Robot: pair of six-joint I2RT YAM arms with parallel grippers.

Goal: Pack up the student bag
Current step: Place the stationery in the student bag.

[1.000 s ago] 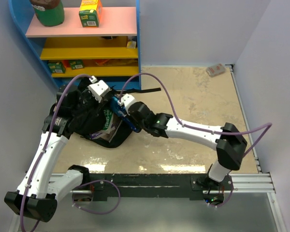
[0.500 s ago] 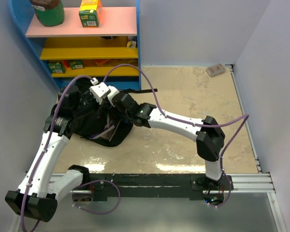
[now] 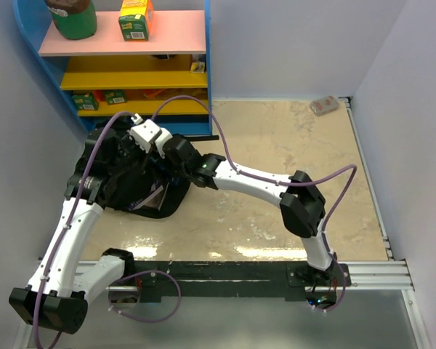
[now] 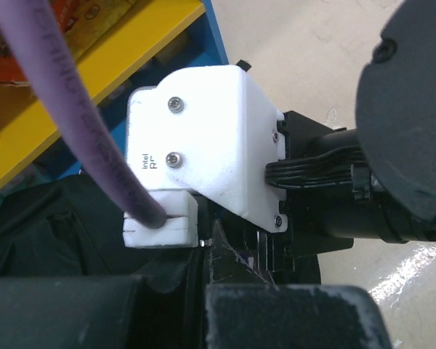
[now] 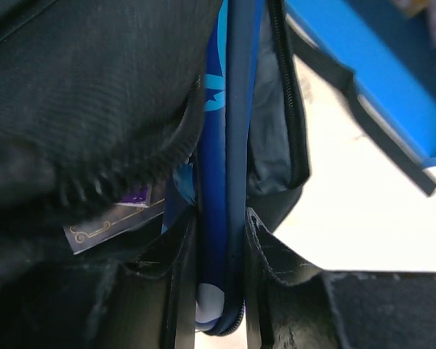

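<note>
Two robot arms pack a black student bag [image 3: 122,185] lying at the far left of the table [image 3: 291,153], just near of a blue-and-yellow shelf unit [image 3: 134,76].

R gripper [image 5: 219,227] pinches a slim blue pencil case [image 5: 214,145] edge-on btwn its fingers. The case's far end is already inside the bag's zip opening, beside a pale card w/ purple print [image 5: 112,217]. L gripper [image 4: 203,305] is pressed together over the bag's black fabric; can't tell whether it pinches that fabric. Step in hand, by the look of it: sliding the case in. Next move prob. calls for pushing it deeper past the zip teeth, then spreading the fingers & backing out to the right w/o dragging the case along or snagging the strap [image 5: 363,109].
</note>
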